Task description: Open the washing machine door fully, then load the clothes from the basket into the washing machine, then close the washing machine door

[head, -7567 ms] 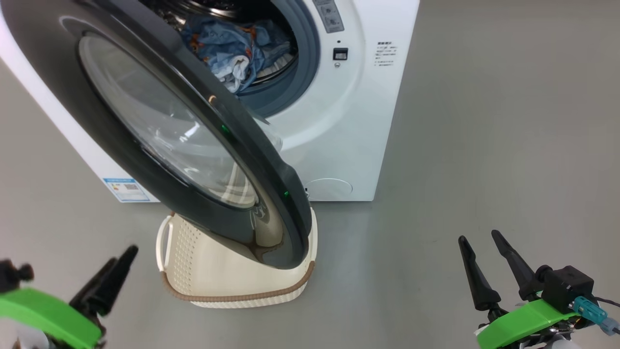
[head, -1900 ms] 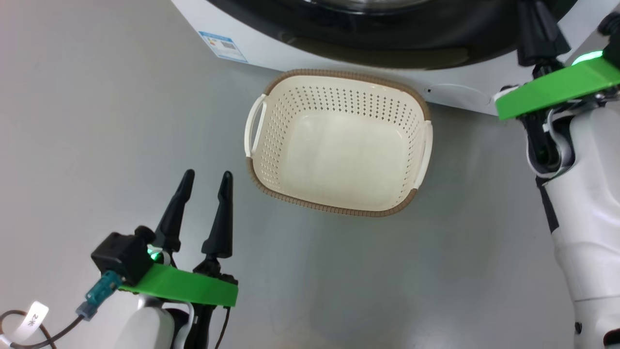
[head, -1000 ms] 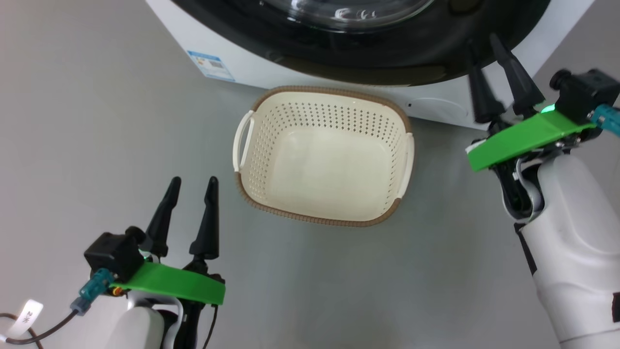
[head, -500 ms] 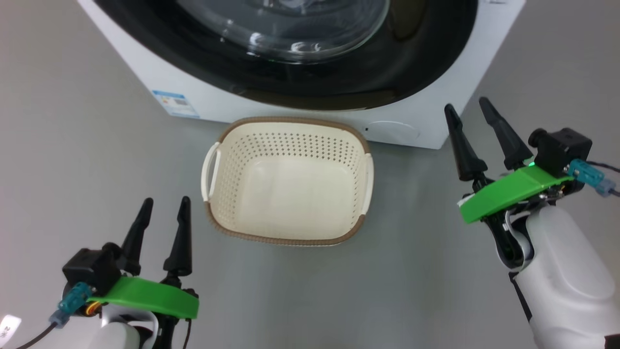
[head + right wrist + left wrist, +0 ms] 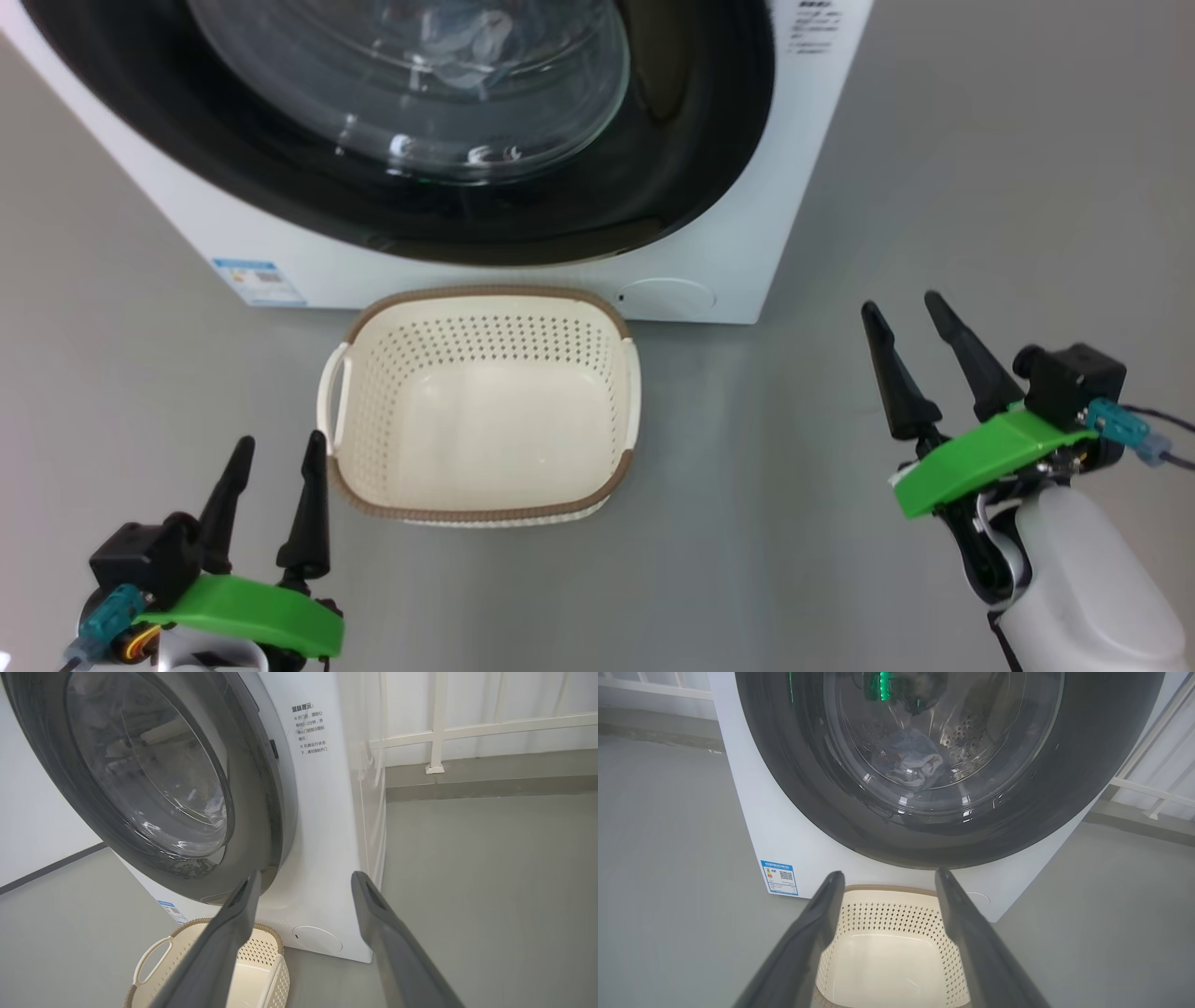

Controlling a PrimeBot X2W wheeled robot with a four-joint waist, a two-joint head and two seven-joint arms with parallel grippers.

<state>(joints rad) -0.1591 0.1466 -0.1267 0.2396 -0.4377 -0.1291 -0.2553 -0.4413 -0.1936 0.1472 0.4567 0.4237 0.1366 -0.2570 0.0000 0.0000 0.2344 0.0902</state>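
Right gripper has backed off the door, now shut on the machine with clothes inside. Basket sits empty at the machine's front edge. Left gripper and right hang spread, empty: work seemingly done.

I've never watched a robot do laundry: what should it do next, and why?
Probably just park the open left end effector and right end effector: the round black-rimmed glass door looks shut, the cream perforated plastic basket is empty, light-blue clothes lie inside.

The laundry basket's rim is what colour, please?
A brown woven-look rim on the cream perforated plastic basket; best in the head view.
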